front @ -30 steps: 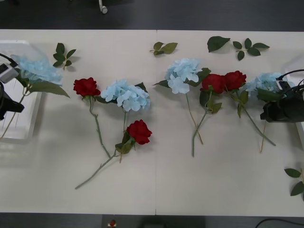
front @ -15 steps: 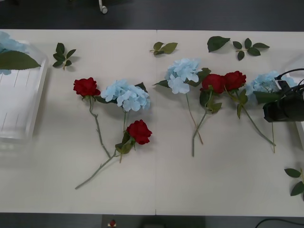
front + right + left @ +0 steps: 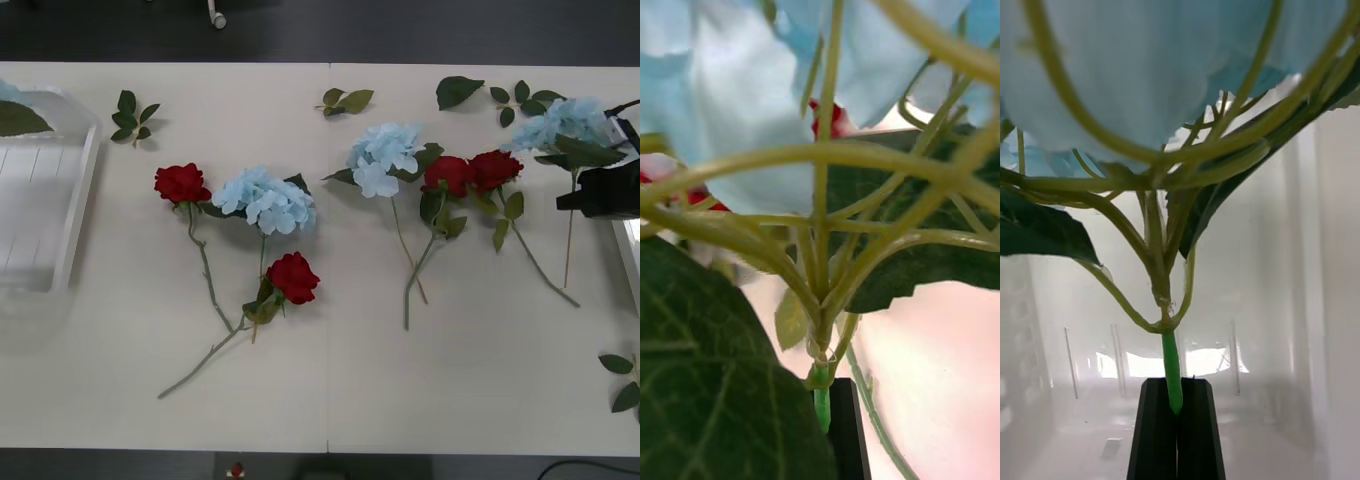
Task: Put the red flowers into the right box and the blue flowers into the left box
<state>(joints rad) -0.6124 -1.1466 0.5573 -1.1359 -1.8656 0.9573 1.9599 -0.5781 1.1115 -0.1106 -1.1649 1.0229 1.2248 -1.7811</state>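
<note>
Over the left box (image 3: 60, 250), at the far left edge of the table (image 3: 330, 380), the left tool (image 3: 1178, 409) has its 2 black fingers pressed together on the green stem of a blue hydrangea (image 3: 1150, 67); the bloom fans out above the fingers and the white tray floor lies beyond it. From the front, a blue petal edge and 1 leaf of it (image 3: 15, 112) peek in at the box's far corner.

Far right of the left box, the right tool (image 3: 600, 192) grips another blue hydrangea (image 3: 562, 122) by its stem, bloom toward the table's far edge and the stem tail pointing back toward the robot. Its wrist camera shows 1 black finger (image 3: 846, 427) against the stem; I judge it clamped.

That right-hand bloom belongs in the left box, the whole table width away, so the left arm is the nearer one. Between them lie 4 red roses, the nearest (image 3: 182, 183) just right of the left box, and 2 more blue hydrangeas (image 3: 265, 200).
</note>
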